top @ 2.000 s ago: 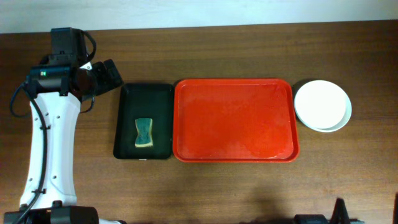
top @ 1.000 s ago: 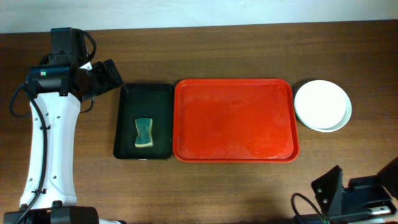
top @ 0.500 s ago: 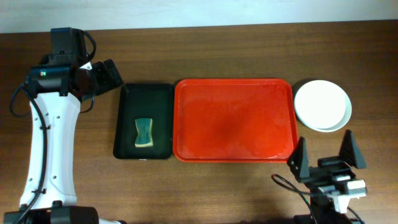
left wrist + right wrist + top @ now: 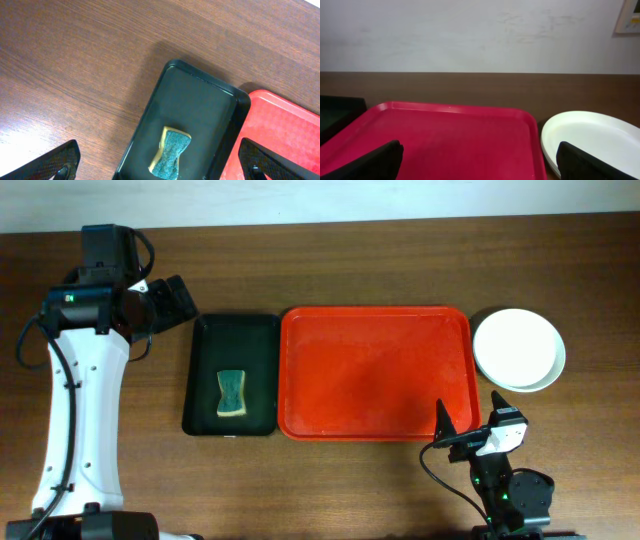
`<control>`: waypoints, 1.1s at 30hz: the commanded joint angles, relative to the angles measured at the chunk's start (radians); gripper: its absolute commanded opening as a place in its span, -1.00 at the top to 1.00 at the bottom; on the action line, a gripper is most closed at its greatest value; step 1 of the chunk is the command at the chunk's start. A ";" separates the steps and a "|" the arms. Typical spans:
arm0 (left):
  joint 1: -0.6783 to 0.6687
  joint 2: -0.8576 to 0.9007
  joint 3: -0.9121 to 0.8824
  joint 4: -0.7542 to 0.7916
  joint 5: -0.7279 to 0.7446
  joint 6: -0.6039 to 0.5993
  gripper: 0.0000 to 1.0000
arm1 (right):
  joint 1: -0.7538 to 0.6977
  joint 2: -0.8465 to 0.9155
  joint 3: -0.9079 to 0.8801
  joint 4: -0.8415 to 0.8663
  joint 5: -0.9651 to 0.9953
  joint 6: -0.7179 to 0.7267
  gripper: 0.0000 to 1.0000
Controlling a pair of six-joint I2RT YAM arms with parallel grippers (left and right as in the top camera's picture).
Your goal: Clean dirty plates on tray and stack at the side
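The right gripper [image 4: 472,430] hangs low at the counter's [image 4: 330,480] near edge. Its jaws are spread wide, hold nothing, and face across the red tray [image 4: 375,370]. Just right of the tray the plates [image 4: 518,350] sit stacked on the counter, white on top, with a pale, probably blue-green rim beneath. Far left, the left gripper [image 4: 165,300], equally wide and bare, angles toward a black tray [image 4: 232,330] holding a sponge [image 4: 231,394].

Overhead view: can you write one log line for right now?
tray: bare | plates: stacked right of tray | sponge: in black tray | left gripper: open | right gripper: open, near tray corner
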 commanded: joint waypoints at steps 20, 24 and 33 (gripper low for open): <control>0.003 0.004 0.002 0.001 -0.005 -0.013 -0.98 | 0.008 -0.006 -0.005 -0.005 -0.010 -0.064 -0.97; 0.003 0.004 0.002 0.001 -0.005 -0.013 -0.98 | 0.008 -0.006 -0.005 -0.005 -0.010 -0.064 -0.97; 0.003 0.002 0.002 0.001 -0.005 -0.013 -0.98 | 0.008 -0.006 -0.005 -0.005 -0.010 -0.064 -0.97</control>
